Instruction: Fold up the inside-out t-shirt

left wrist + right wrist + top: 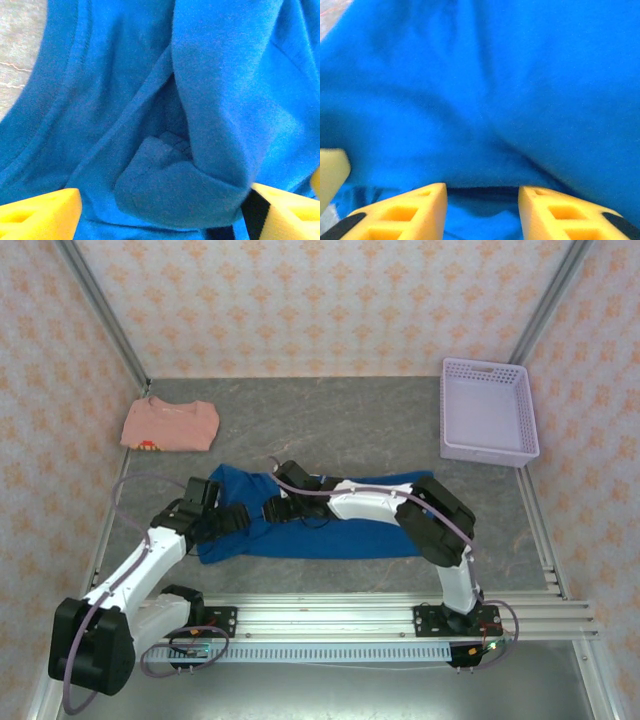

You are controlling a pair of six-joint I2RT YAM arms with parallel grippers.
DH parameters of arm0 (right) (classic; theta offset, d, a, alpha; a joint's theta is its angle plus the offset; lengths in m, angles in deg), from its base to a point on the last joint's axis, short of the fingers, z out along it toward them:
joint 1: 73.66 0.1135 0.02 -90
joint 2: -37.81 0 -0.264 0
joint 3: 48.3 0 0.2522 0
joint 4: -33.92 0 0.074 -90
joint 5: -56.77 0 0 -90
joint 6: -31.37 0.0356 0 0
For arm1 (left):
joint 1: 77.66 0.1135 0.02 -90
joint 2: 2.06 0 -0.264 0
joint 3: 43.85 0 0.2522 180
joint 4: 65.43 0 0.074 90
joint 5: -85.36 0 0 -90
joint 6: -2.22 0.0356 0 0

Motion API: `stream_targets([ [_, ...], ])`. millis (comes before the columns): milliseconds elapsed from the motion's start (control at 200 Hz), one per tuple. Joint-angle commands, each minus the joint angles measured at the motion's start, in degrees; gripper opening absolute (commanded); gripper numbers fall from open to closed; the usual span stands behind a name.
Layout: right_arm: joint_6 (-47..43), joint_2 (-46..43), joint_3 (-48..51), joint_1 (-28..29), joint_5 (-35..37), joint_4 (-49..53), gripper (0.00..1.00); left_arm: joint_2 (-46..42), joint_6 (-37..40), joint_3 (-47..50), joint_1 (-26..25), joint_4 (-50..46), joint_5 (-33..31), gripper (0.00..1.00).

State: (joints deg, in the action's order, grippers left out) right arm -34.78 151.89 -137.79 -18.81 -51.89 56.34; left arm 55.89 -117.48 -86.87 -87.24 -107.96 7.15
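The inside-out t-shirt (pixel 330 535) is royal blue and lies in a long, rumpled band across the middle of the table. Both grippers are low over its left part, close together. My left gripper (pixel 243 520) (pixel 165 200) is open, its yellow fingers (pixel 42 215) wide apart with a bunched fold of the t-shirt (pixel 175 190) lying between them. My right gripper (pixel 275 508) (pixel 482 192) has its fingers (pixel 415 212) apart. An edge of the t-shirt (pixel 485 125) runs across just past their tips, with another layer beneath.
A folded salmon-pink shirt (pixel 170 425) lies at the back left. A lavender basket (pixel 487 445) stands at the back right. Bare grey tabletop (pixel 330 420) lies behind the t-shirt. Metal rails (pixel 340 615) run along the near edge.
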Motion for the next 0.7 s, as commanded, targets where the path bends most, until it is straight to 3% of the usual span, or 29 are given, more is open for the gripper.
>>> stream_targets([
  [0, 1.93, 2.04, -1.78, -2.06, 3.62, 5.98, 0.40, 1.58, 2.33, 1.51, 0.33, 6.18, 2.09, 0.84],
  [240, 1.74, 2.70, -3.39, -3.82, 5.36, 9.27, 0.36, 1.83, 3.94, 1.99, 0.28, 11.16, 6.08, 0.80],
  [440, 1.08, 3.76, -5.35, -4.27, 5.14, 11.18, 0.35, 0.58, 4.42, 2.80, 0.19, 12.96, 7.58, 0.69],
  [565, -0.36, 3.25, -5.76, -4.22, 4.78, 11.88, 0.35, 2.23, 4.09, 0.97, 0.15, 12.17, 7.12, 0.51],
  [696, -5.78, -2.10, -1.96, -4.22, 4.57, 8.91, 0.40, 5.97, 1.83, -4.45, 0.10, 6.94, 6.18, 0.23],
])
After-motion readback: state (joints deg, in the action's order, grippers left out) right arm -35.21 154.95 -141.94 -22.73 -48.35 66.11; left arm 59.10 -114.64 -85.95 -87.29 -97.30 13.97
